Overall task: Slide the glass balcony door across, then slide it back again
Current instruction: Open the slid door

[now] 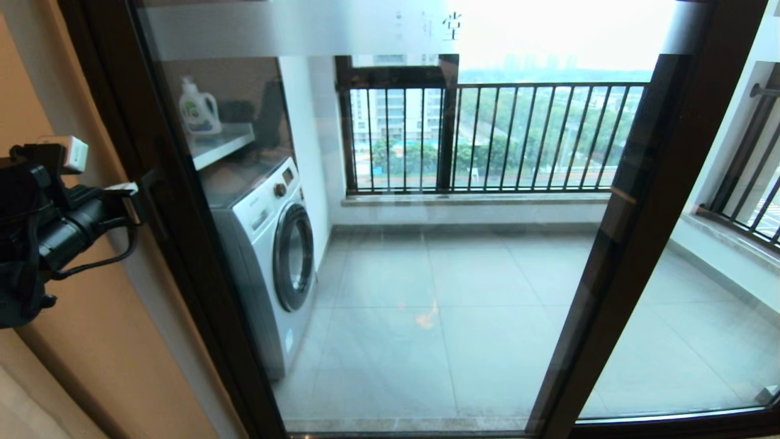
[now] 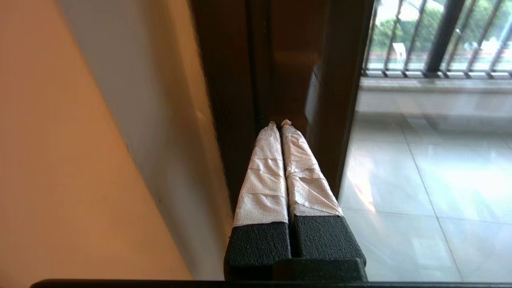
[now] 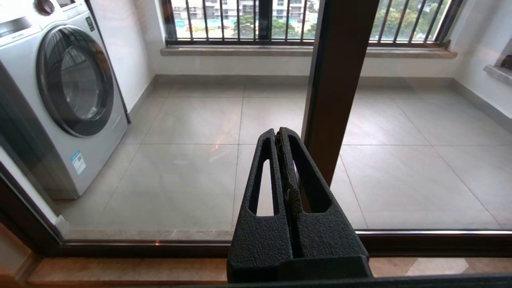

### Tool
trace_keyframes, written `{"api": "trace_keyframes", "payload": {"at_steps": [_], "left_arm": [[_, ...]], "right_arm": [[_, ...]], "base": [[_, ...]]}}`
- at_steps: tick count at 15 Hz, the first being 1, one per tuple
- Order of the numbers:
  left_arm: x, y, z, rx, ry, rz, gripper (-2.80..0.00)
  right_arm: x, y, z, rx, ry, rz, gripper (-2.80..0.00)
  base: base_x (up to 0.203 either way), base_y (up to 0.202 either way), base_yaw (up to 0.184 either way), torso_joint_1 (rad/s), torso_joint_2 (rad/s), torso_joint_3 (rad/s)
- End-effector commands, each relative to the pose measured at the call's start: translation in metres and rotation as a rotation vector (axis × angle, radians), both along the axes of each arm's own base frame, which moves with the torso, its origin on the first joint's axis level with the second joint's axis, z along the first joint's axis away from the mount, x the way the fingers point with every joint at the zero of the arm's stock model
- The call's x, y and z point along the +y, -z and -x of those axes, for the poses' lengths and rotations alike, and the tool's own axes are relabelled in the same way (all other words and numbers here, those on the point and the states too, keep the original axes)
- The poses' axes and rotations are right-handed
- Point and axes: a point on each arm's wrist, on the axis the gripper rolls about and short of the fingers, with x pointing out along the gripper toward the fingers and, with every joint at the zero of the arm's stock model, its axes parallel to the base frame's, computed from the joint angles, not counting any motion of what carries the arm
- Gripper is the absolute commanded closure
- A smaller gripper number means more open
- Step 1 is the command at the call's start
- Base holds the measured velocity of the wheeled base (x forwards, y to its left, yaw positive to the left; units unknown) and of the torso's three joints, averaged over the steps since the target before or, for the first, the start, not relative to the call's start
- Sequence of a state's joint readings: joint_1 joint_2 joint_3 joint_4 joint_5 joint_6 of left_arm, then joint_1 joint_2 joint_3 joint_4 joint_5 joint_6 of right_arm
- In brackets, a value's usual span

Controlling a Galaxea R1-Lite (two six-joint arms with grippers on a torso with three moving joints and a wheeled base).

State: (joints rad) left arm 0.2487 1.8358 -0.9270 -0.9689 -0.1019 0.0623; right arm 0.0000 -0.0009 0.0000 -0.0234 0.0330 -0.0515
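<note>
The glass balcony door [image 1: 439,274] fills the head view, a clear pane in a dark brown frame with a frosted strip [image 1: 304,27] bearing Chinese characters across its top. Its left upright [image 1: 183,244] stands next to the pale wall jamb. My left gripper [image 1: 135,201] is at that upright at mid height. In the left wrist view the left gripper [image 2: 280,123] is shut, its white-taped fingertips against the brown frame [image 2: 288,60] with nothing between them. My right gripper [image 3: 279,134] is shut and empty, low, facing the glass beside the door's right upright [image 3: 340,60].
Behind the glass a washing machine [image 1: 268,244] stands at the left under a shelf with a detergent bottle [image 1: 199,110]. A black railing [image 1: 499,134] closes the balcony's far side. An orange wall [image 1: 91,341] lies left of the door. The floor track [image 3: 160,244] runs below.
</note>
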Motion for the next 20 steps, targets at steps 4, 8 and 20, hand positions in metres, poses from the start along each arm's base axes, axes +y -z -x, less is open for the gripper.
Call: {"api": "trace_keyframes", "payload": {"at_steps": [4,8,20], "left_arm": [[0.008,0.006,-0.031,-0.002,-0.002,-0.007,0.00],[0.015,0.012,-0.036,0.022,-0.015,-0.018,0.00],[0.017,0.003,0.004,0.032,-0.020,-0.012,0.00]], "right_arm": [[0.000,0.002,-0.001,0.009,-0.001,0.001,0.00],[0.000,0.002,-0.001,0.009,-0.001,0.001,0.00],[0.000,0.002,-0.001,0.009,-0.001,0.001,0.00]], "base": [[0.000,0.000,0.000,0.000,0.00,0.000],[0.000,0.000,0.000,0.000,0.00,0.000],[0.000,0.000,0.000,0.000,0.00,0.000]]}}
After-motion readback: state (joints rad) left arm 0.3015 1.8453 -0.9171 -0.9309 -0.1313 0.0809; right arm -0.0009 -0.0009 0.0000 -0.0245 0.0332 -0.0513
